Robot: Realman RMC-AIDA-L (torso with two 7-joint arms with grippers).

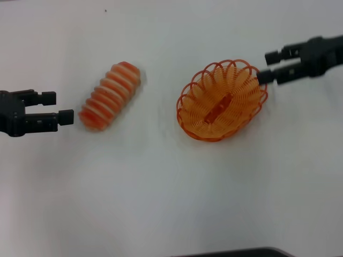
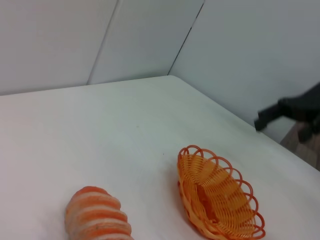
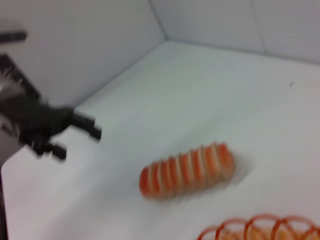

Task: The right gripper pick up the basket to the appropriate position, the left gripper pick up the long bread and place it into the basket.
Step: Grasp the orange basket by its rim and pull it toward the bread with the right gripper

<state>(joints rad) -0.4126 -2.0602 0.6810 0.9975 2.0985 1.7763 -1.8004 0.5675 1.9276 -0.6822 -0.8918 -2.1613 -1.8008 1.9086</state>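
The orange wire basket [image 1: 222,100] sits on the white table right of centre; it also shows in the left wrist view [image 2: 217,197] and its rim in the right wrist view [image 3: 260,229]. My right gripper [image 1: 268,66] is open at the basket's far right rim, its lower finger well above the rim. The long bread [image 1: 111,95], with orange and cream ribs, lies left of centre and shows in both wrist views [image 2: 97,217] [image 3: 187,169]. My left gripper [image 1: 58,107] is open and empty, just left of the bread's near end.
The white table [image 1: 161,187] spreads all around both objects. White walls meet at a corner behind the table in the left wrist view [image 2: 170,74]. A dark edge [image 1: 230,252] shows at the bottom of the head view.
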